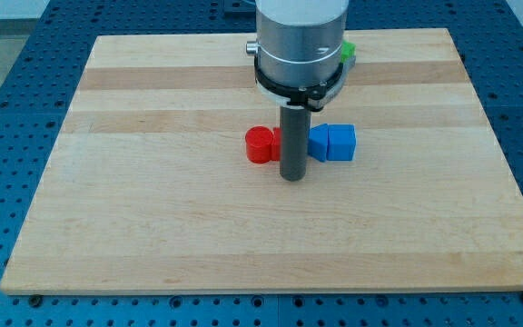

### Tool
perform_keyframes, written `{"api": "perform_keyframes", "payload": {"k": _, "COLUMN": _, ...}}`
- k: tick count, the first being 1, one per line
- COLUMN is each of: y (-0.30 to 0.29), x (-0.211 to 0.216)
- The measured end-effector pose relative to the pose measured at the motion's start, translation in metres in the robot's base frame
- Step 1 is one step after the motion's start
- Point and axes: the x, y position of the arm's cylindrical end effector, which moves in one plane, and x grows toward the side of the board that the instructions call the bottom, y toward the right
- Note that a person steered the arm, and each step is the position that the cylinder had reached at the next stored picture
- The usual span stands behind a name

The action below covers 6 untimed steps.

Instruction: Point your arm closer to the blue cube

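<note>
The blue cube (341, 143) sits near the middle of the wooden board (152, 209), with a second blue block (319, 143) touching its left side. My tip (292, 176) rests on the board just left of and slightly below the blue blocks. A red cylinder-like block (260, 144) stands just left of the rod. The rod hides the gap between the red and blue blocks.
A green block (348, 51) shows at the view's top, mostly hidden behind the arm's silver body (300, 41). The board lies on a blue perforated table (7, 82).
</note>
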Motion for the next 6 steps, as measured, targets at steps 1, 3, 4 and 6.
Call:
{"api": "perform_keyframes", "payload": {"k": 1, "y": 0.007, "x": 0.000}}
{"api": "perform_keyframes", "payload": {"k": 3, "y": 0.082, "x": -0.006}}
{"api": "perform_keyframes", "payload": {"k": 4, "y": 0.121, "x": -0.020}}
{"api": "perform_keyframes", "payload": {"k": 6, "y": 0.100, "x": -0.037}}
